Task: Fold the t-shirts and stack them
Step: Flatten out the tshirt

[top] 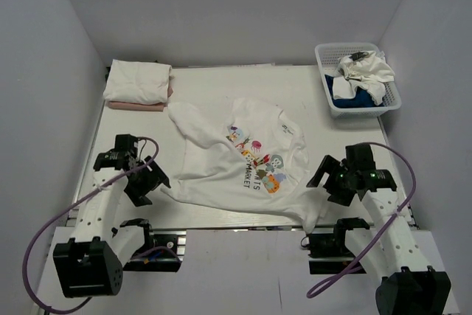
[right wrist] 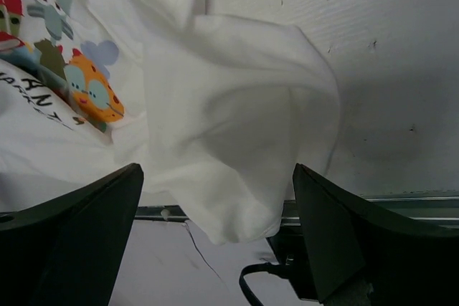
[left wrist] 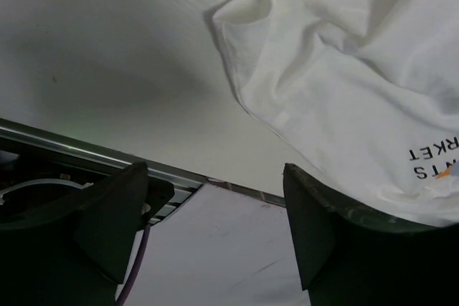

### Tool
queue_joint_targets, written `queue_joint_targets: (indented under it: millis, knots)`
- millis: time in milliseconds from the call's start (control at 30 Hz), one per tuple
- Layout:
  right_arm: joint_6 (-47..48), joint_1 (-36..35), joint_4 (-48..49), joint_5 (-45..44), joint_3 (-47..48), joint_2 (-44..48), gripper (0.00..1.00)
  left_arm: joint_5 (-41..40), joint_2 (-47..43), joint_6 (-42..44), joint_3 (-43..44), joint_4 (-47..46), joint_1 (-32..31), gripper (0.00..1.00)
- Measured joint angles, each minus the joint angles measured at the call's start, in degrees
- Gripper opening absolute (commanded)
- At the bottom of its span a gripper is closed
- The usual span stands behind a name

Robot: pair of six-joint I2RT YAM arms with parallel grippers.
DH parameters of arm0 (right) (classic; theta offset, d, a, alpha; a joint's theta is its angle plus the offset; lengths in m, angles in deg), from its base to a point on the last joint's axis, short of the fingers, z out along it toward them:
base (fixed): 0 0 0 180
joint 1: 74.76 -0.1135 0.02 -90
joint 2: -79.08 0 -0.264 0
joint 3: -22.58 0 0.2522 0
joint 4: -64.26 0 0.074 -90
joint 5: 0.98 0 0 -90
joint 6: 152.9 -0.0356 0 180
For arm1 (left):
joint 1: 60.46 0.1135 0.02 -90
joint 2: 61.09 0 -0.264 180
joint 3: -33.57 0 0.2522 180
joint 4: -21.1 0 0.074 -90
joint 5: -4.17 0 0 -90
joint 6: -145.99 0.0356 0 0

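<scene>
White cotton t-shirt (top: 251, 160), printed with cartoons and "MARKET", lies crumpled on the bench (top: 206, 86); the left hand (top: 153, 173) hovers spread beside its left edge; the right hand (top: 324, 182), also spread and empty, beside its right.

Printed t-shirt (top: 251, 160): lettering broken by wrinkles, not fully readable in top view. Left wrist view cuts lettering at right edge; right wrist view cuts print at left edge. Pink t-shirt (top: 140, 107), far left corner of table (top: 332, 138): mostly hidden under white folded t-shirt (top: 138, 81). Basket (top: 360, 111), far right corner: dark blue cloth (top: 352, 99) half buried under white cloth (top: 361, 71); small dark item (top: 359, 55) on top too small to identify.
</scene>
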Motion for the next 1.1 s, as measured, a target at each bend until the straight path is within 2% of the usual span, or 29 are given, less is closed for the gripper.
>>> queue_joint_targets:
  millis: [67, 267, 500, 633, 700, 867, 1100]
  knots:
    - [0.31, -0.22, 0.07, 1.57, -1.77, -0.02, 0.9, 0.09, 2.27, -0.5, -0.96, -0.98, -0.24, 0.75]
    - [1.64, -1.6, 2.84, 4.68, -5.25, -3.52, 0.9, 2.38, 7.06, -3.04, -6.51, -6.75, -2.49, 0.64]
    - [1.07, -3.87, 11.39, 5.07, -6.03, -10.97, 0.9, 1.62, 17.29, -6.36, -6.58, -13.4, -5.68, 0.61]
    - [-0.09, -4.63, 16.76, 2.97, -5.64, -16.44, 0.9, 0.48, 25.38, -7.37, -2.93, -15.91, -6.73, 0.59]
    - [-0.5, -4.79, 18.47, 1.42, -4.15, -19.5, 0.9, -0.07, 27.04, -7.65, -1.18, -17.44, -6.91, 0.64]
    - [-1.66, -4.83, 24.81, -1.36, 3.28, -31.39, 0.9, -1.79, 28.57, -8.02, 1.86, -19.74, -7.08, 0.64]
    - [-0.63, -4.76, 31.54, -7.23, 17.11, -47.04, 0.9, -2.73, 35.43, -8.41, 7.52, -21.16, -7.54, 0.64]
